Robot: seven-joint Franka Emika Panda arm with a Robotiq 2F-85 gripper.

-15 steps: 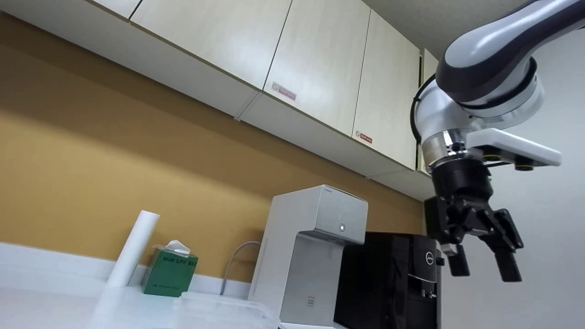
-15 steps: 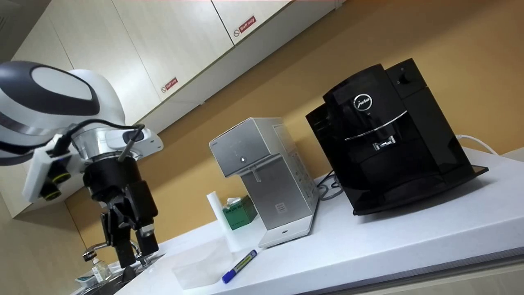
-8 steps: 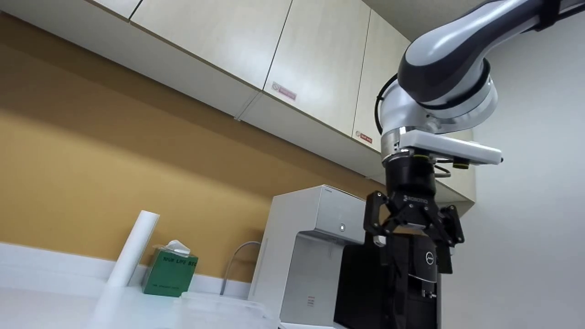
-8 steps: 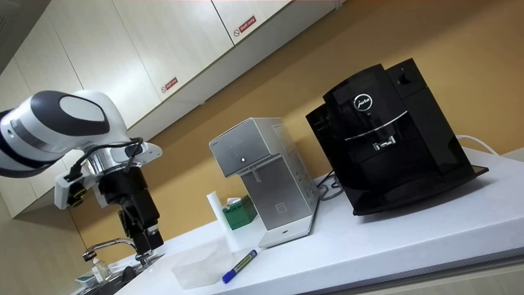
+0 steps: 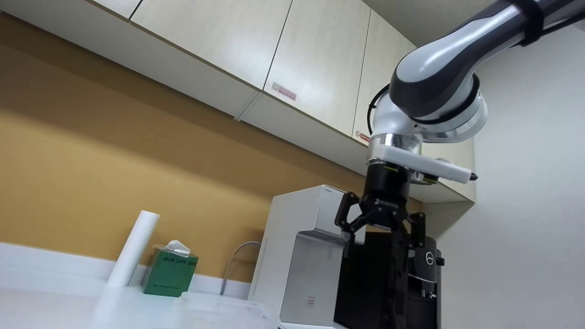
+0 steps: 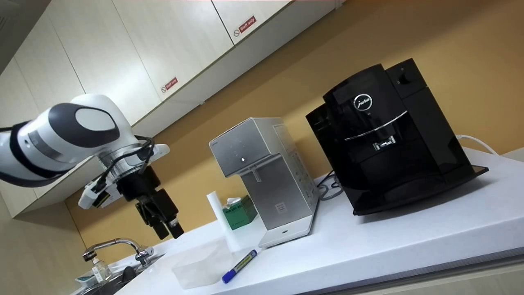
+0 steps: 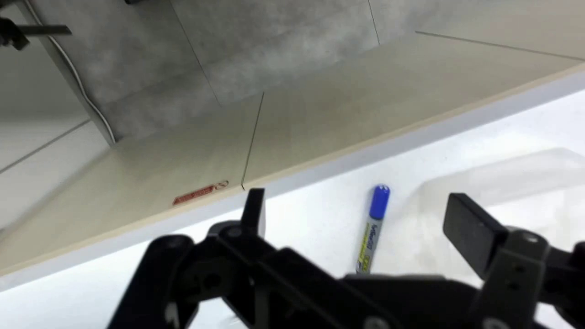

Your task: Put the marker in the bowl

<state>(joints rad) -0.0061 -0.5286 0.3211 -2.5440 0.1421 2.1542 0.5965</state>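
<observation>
The marker, blue-capped with a grey and yellow label, lies on the white counter in an exterior view (image 6: 240, 266). In the wrist view the marker (image 7: 378, 203) shows between the fingers, its lower end hidden by the gripper body. It does not show in the exterior view with the bowl at the bottom edge. The bowl is a translucent plastic container (image 6: 204, 266) beside the marker; it also shows in an exterior view (image 5: 221, 310) and the wrist view (image 7: 512, 180). My gripper (image 6: 169, 232) is open and empty, well above the counter; it also shows in the wrist view (image 7: 362, 220).
A grey water dispenser (image 6: 270, 184) and a black coffee machine (image 6: 393, 143) stand on the counter. A green tissue box (image 6: 240, 213) and a white roll (image 6: 220, 215) are behind the bowl. A sink with a tap (image 6: 114, 243) is at the far end. Cabinets (image 5: 315, 64) hang above.
The arm has swung toward the water dispenser and the bowl, with the gripper turning and tilting. It stays open. The marker and bowl have not moved.
</observation>
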